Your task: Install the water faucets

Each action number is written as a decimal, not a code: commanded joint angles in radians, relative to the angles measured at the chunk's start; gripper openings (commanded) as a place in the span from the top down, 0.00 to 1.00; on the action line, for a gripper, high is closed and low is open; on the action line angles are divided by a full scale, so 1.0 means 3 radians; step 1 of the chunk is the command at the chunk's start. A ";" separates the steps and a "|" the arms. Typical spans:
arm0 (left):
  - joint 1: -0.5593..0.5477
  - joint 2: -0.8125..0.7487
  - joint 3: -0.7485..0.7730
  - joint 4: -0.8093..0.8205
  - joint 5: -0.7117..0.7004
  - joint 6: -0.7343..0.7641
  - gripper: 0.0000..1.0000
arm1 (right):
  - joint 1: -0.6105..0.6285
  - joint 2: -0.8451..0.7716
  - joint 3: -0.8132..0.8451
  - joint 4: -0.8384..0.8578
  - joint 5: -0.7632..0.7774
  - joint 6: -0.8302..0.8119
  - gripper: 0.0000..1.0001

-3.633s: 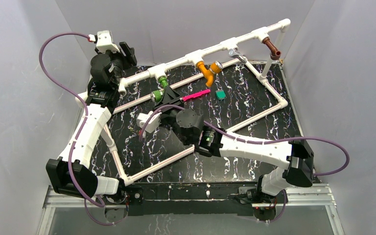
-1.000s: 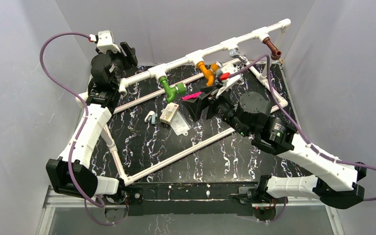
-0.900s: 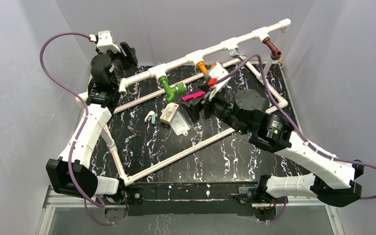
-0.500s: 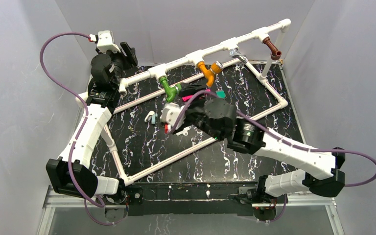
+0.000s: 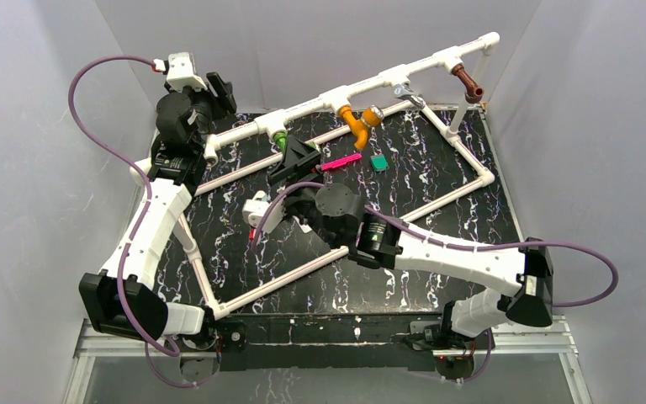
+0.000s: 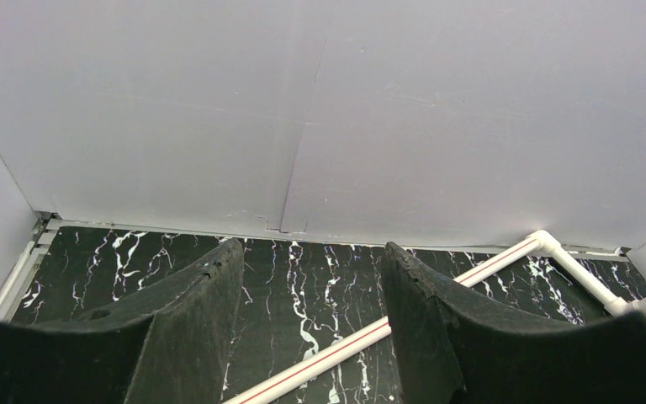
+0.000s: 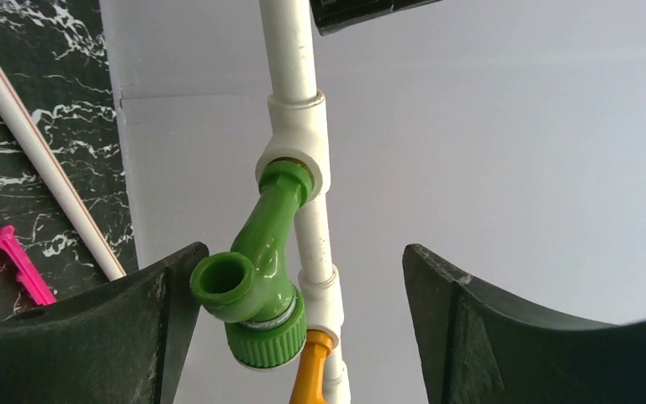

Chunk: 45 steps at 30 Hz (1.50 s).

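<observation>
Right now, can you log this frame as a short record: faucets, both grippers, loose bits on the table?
Faucets: green faucet, orange faucet, brown faucet, each in a fitting on the white pipe
Left gripper: open, empty
Right gripper: open, jaws either side of the green faucet
Loose on table: pink strip, green block

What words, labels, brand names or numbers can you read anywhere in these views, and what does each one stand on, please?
No text can be read in any view.
The green faucet, orange faucet, brown faucet and pink strip show only bare plastic.
The thin red line along the white pipe may be print, but it is too small to read.
</observation>
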 commanded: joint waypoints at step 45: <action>-0.0066 0.0518 -0.0504 -0.1068 -0.0044 0.0034 0.41 | -0.0343 0.0005 -0.0218 0.0901 0.0472 0.6967 0.99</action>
